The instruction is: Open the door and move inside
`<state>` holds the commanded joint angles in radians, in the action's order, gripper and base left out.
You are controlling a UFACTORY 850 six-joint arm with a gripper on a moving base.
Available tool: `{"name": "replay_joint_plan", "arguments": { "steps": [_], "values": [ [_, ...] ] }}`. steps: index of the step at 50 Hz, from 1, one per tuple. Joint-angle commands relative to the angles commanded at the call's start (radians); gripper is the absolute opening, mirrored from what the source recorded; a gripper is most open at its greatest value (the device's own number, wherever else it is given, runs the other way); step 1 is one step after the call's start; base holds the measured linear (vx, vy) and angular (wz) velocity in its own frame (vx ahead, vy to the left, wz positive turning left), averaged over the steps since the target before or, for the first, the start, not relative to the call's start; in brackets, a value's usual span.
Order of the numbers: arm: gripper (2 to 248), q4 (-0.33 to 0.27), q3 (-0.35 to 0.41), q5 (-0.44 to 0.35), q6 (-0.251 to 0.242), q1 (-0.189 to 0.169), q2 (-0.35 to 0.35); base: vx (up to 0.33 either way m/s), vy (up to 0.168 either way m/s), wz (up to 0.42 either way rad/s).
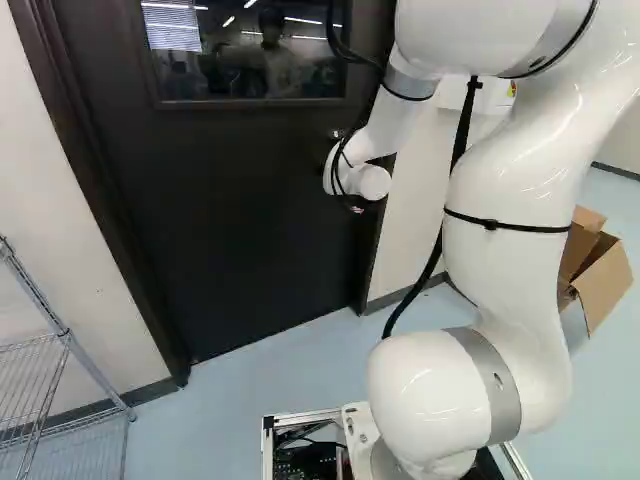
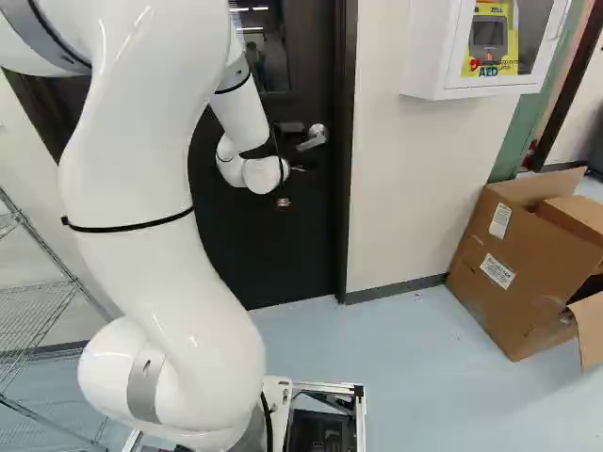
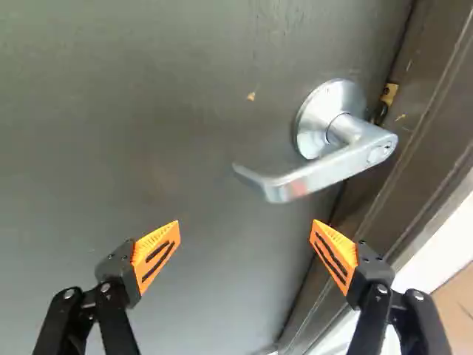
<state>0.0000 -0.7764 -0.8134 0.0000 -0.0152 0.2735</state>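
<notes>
In the left base view the door (image 1: 230, 220) stands shut in its frame (image 1: 127, 240), the arm (image 1: 510, 230) reaching toward its handle side. In the right base view the metal handle (image 2: 313, 138) sits near the door's edge, just beside the arm's end. In the wrist view the fingers (image 3: 157, 257) stand wide with nothing gripped, the handle ahead of them. It looks smooth and rigid, perhaps slippery, likely sprung; its free end should give the best leverage. The door itself will probably swing heavily.
</notes>
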Motion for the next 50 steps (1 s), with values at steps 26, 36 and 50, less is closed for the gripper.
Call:
{"name": "replay_joint_plan", "arguments": {
  "steps": [26, 36, 50],
  "values": [
    [247, 0.043, -0.066, 0.003, 0.000, 0.001, 0.059, 0.000, 0.000, 0.000],
    [247, 0.048, -0.122, 0.004, 0.000, 0.006, 0.106, 0.000, 0.000, 0.000],
    [247, 0.048, -0.202, 0.004, 0.000, 0.015, 0.170, 0.000, 0.000, 0.000]
  ]
}}
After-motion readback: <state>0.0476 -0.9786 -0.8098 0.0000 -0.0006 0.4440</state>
